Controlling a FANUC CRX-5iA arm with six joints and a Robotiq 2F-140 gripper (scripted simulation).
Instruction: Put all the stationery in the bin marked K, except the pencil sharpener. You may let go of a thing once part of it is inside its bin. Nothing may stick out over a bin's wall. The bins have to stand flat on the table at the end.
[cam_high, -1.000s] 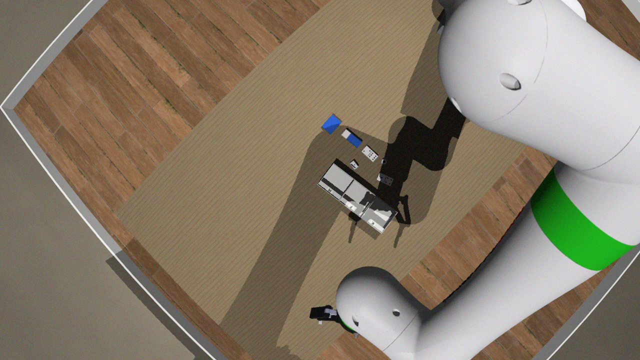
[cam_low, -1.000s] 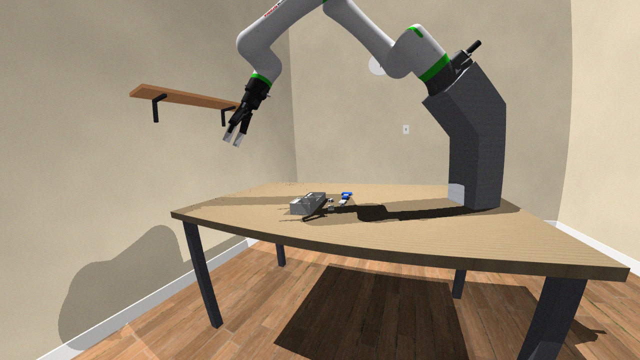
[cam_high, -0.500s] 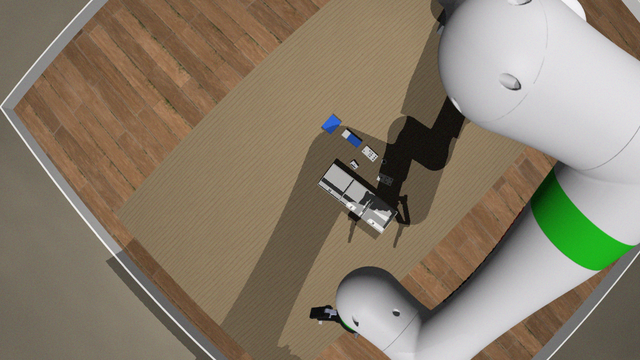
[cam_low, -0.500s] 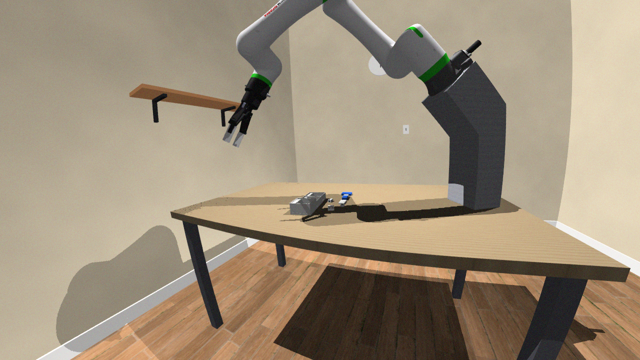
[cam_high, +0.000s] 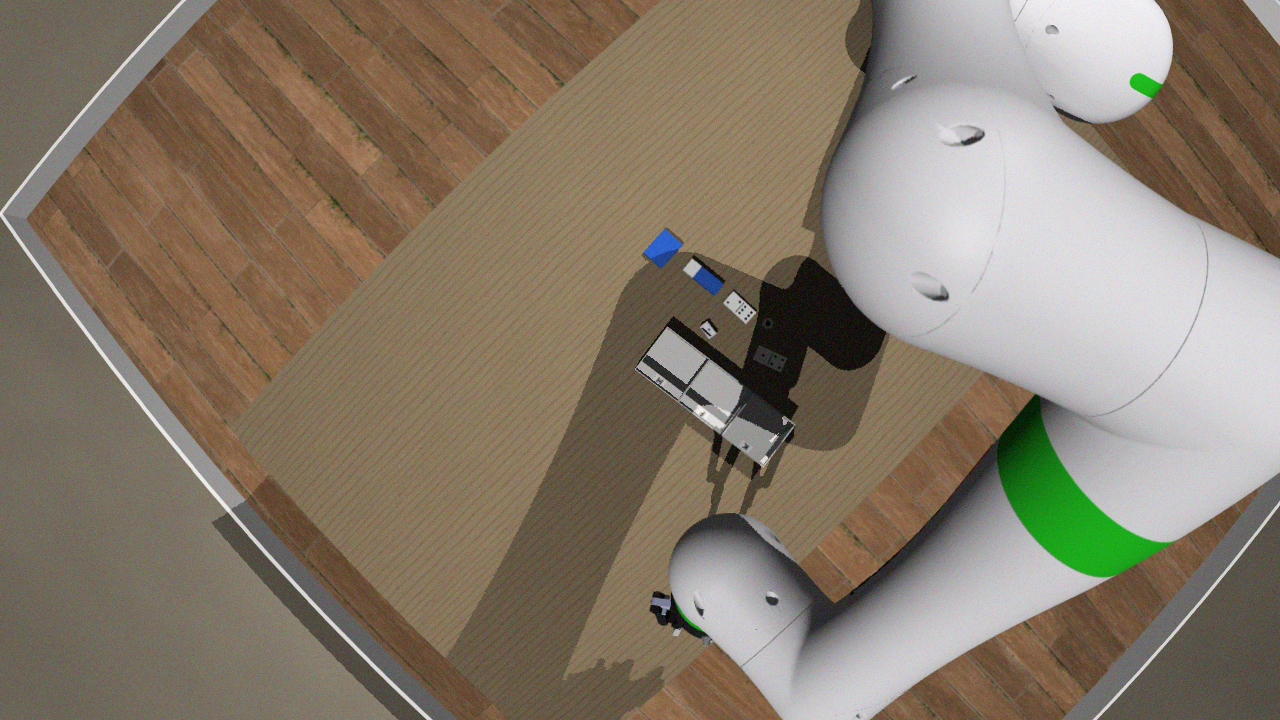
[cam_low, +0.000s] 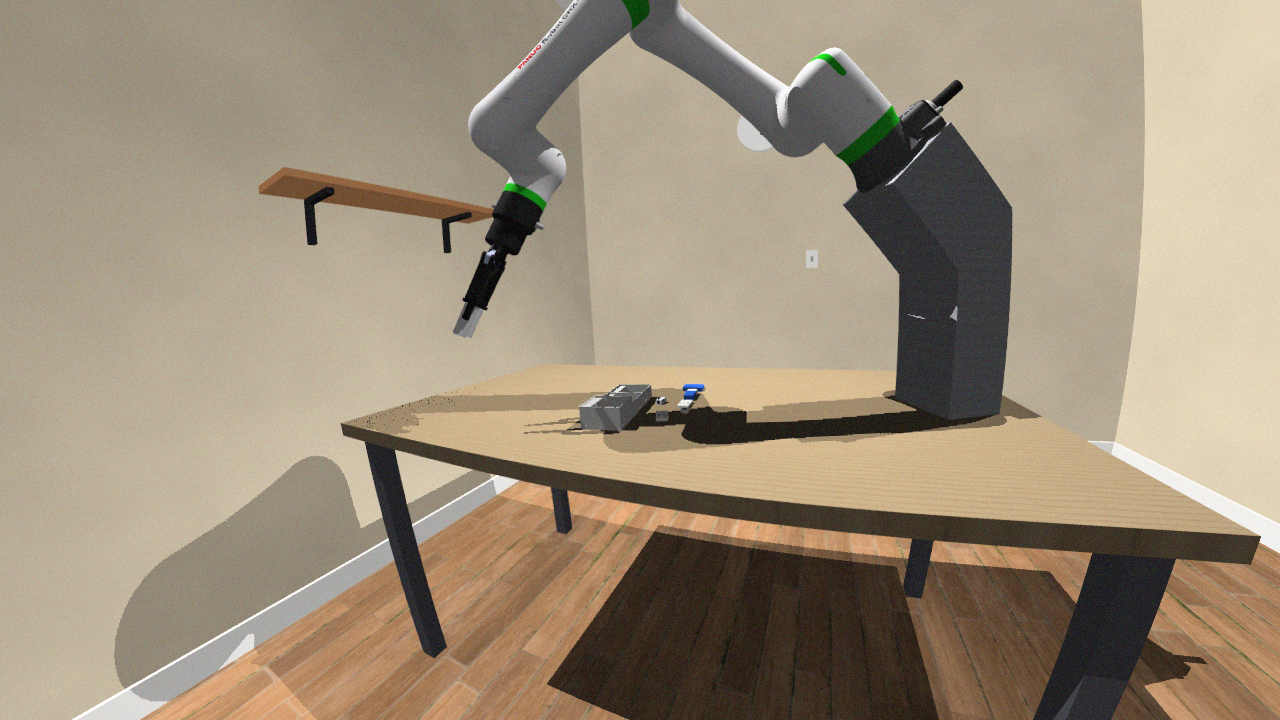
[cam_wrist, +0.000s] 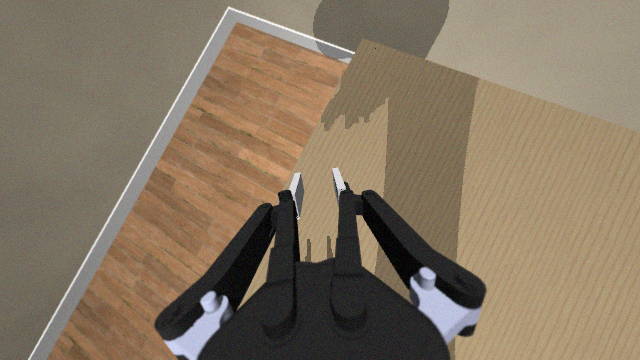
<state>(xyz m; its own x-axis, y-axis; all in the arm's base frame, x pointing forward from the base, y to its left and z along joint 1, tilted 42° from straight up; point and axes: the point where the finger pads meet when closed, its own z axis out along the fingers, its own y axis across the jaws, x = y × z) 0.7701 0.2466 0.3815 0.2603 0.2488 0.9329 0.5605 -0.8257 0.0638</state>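
Observation:
My gripper (cam_high: 659, 608) (cam_low: 465, 326) (cam_wrist: 317, 180) hangs high in the air over the table near its end, far from the objects. Its fingers are drawn close together with only a narrow gap, and nothing is between them. A row of three grey bins (cam_high: 640, 367) (cam_low: 597, 415) stands mid-table; I cannot read their letters. Beside the bins lie a blue block (cam_high: 663, 247), a blue-and-white eraser (cam_high: 703, 275) (cam_low: 690, 392), a white dotted tile (cam_high: 739, 307), a tiny white item (cam_high: 708, 328) and another white dotted tile (cam_high: 769, 359) in the arm's shadow.
The wooden table (cam_high: 447, 358) (cam_low: 805, 483) (cam_wrist: 550, 200) stands on a plank floor. The robot's grey base (cam_low: 948, 295) stands at the table's far right corner. A wall shelf (cam_low: 358, 192) hangs just behind the gripper.

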